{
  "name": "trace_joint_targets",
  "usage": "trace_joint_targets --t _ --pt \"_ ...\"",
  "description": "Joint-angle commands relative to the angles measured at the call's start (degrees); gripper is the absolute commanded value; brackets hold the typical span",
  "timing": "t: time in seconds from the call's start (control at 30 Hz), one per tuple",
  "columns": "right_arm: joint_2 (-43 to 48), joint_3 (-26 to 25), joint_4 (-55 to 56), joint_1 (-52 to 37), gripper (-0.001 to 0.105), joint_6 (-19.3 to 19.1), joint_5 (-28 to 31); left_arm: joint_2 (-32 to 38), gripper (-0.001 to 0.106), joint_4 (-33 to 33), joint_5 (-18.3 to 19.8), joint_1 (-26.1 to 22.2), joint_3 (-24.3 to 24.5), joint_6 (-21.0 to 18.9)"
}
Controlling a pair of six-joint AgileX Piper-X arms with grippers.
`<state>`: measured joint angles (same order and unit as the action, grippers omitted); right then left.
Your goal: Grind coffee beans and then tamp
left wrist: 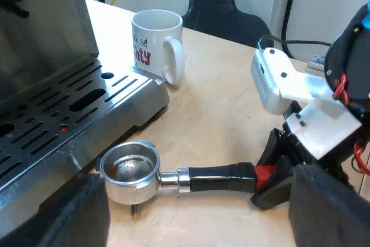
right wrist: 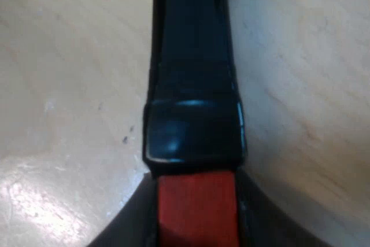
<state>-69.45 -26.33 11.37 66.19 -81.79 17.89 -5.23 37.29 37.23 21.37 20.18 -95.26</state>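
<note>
1. Holder (left wrist: 130, 169) lies loose on the table (left wrist: 219, 102), basket just beside the front of the espresso machine (left wrist: 46, 85). Its handle (left wrist: 219, 177) points away from the drip tray (left wrist: 69, 108).
2. Right hand (right wrist: 196, 215) is clenched on the handle's red end (right wrist: 196, 206). Its fingers (right wrist: 136, 224) sit against both sides of the red. The left wrist view agrees: right hand (left wrist: 272, 177) is low at the table, at the handle tip.
3. Why, prob.: gripping the far end keeps the basket clear, so it can go up under the machine for grinding. Long lever though, so the basket may sag or twist if the grip is light.
4. Left hand (left wrist: 196, 212) is released, holding nothing. Its fingers (left wrist: 58, 212) are wide apart, either side of the holder, near but not touching. Looks like standby w/ a view of the work.
5. Mug (left wrist: 156, 44) stands upright by the drip tray corner, well apart from the holder, handle away from the machine.
6. Hard to tell:
   - brownish trace in the basket bottom, grounds or reflection, can't say;
   - machine's upper part and hopper are cut off;
   - how deep the red end sits in the right hand is hidden;
   - mug print only partly readable.
7. Judgement: early in the task, no grinding or tamping done yet.
</note>
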Motion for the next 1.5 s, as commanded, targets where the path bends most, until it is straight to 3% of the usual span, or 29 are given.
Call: trace_joint_targets --t 0.03,0.2,0.37,0.47,0.63,0.8,1.07,1.5 --pt "-0.37 -0.17 -2.59 -0.24 0.0 -0.4 1.16 0.26 0.066 -0.23 -0.59 0.28 0.15 0.2" --pt "-0.35 -0.17 -2.58 -0.24 0.004 -0.4 1.16 0.26 0.066 -0.23 -0.59 0.28 0.15 0.2" --pt "-0.35 -0.27 -2.58 -0.24 0.036 -0.4 1.16 0.26 0.066 -0.23 -0.59 0.28 0.15 0.2" --pt "-0.35 -0.27 -2.58 -0.24 0.047 -0.4 1.16 0.26 0.066 -0.23 -0.59 0.28 0.15 0.2" --pt "-0.19 -0.27 -1.68 -0.24 0.049 -0.08 1.16 0.26 0.066 -0.23 -0.59 0.28 0.15 0.2" --pt "-0.2 -2.15 6.18 -0.24 0.049 1.13 1.16 0.26 0.066 -0.23 -0.59 0.28 0.15 0.2" --pt "-0.2 -8.16 17.82 -0.24 0.049 1.13 1.16 0.26 0.066 -0.23 -0.59 0.28 0.15 0.2" --pt "1.7 -18.07 26.8 -0.24 0.049 1.13 0.76 0.26 0.066 -0.23 -0.59 0.28 0.15 0.2"
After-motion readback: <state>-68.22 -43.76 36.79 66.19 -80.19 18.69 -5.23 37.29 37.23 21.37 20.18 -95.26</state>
